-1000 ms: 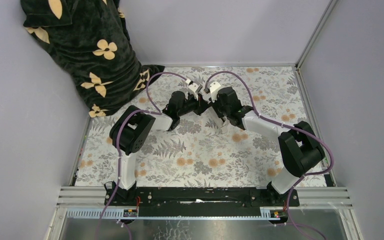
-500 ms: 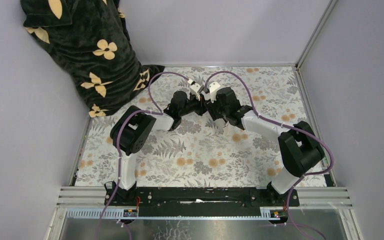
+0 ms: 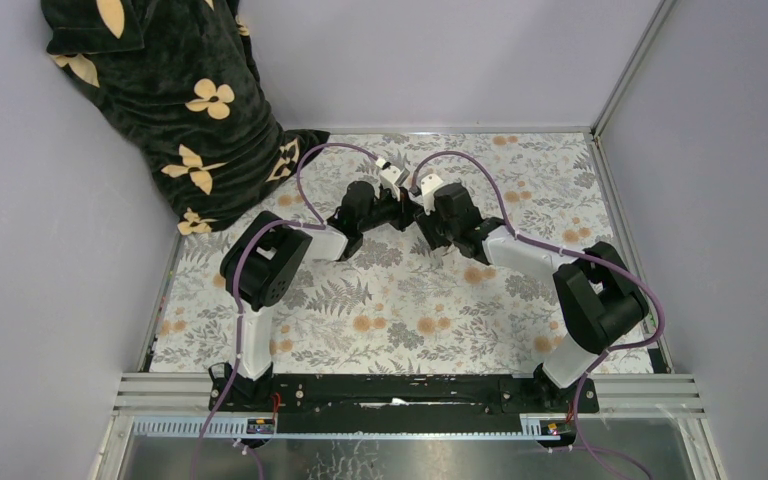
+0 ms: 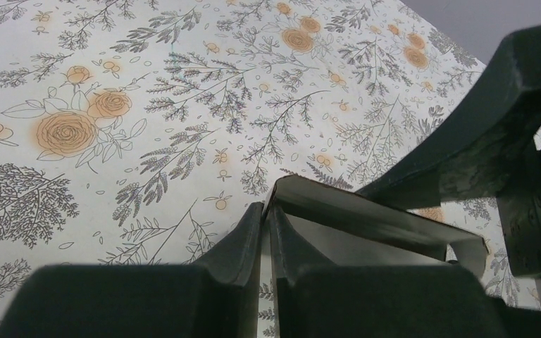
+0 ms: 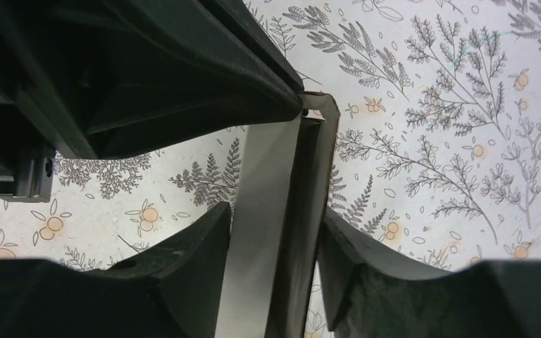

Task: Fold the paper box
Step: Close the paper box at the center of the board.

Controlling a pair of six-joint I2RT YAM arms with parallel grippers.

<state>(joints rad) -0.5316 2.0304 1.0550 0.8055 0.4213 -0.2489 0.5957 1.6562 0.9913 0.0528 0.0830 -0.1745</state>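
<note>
Your left pincer (image 4: pixel 266 213) clamps one wall of the paper box (image 4: pixel 373 243); your right pincer (image 5: pixel 273 215) straddles it, grip impossible to tell.

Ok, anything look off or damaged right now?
Nothing looks damaged or spilled. The left gripper pinches a wall of the paper box; the right gripper straddles it. Only oddity: a black flowered cloth heaped in the far left corner, spilling onto the table.
</note>
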